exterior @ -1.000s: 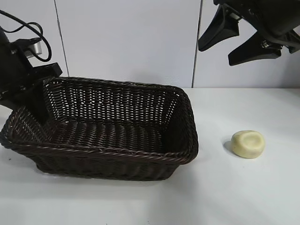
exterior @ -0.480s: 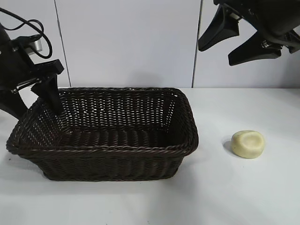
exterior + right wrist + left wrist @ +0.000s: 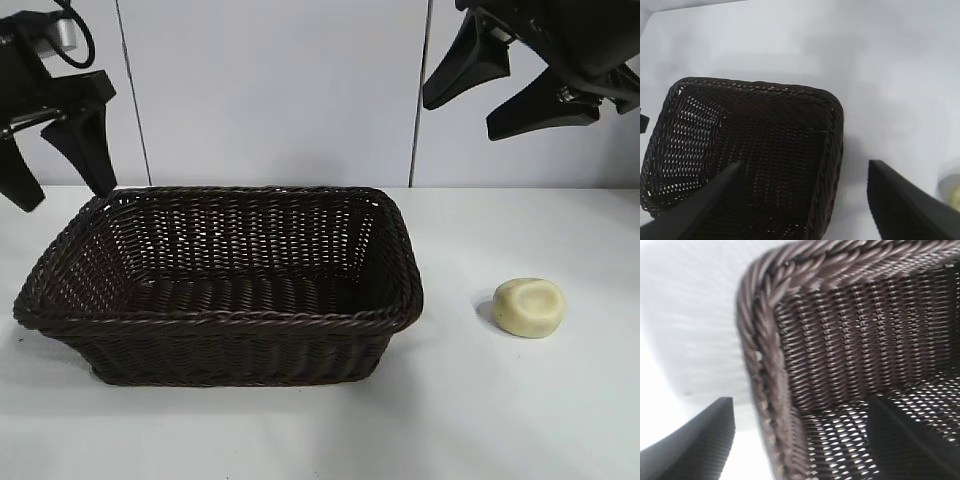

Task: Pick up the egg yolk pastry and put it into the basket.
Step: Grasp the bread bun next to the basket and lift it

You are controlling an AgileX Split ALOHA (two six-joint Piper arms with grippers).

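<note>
Exterior view: egg yolk pastry (image 3: 530, 307) whole beside basket (image 3: 230, 320); right wrist clips it. Both end effectors wide, empty.

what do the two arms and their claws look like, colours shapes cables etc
Both are matte black. The left claw has two broad, wedge-shaped fingers that taper to blunt tips, with a small silver-grey block and looping black cables on the wrist above it. The right claw has the same long tapering black fingers, with a small metallic fitting near one finger's base. The fingers look smooth. No markings are visible.
</note>
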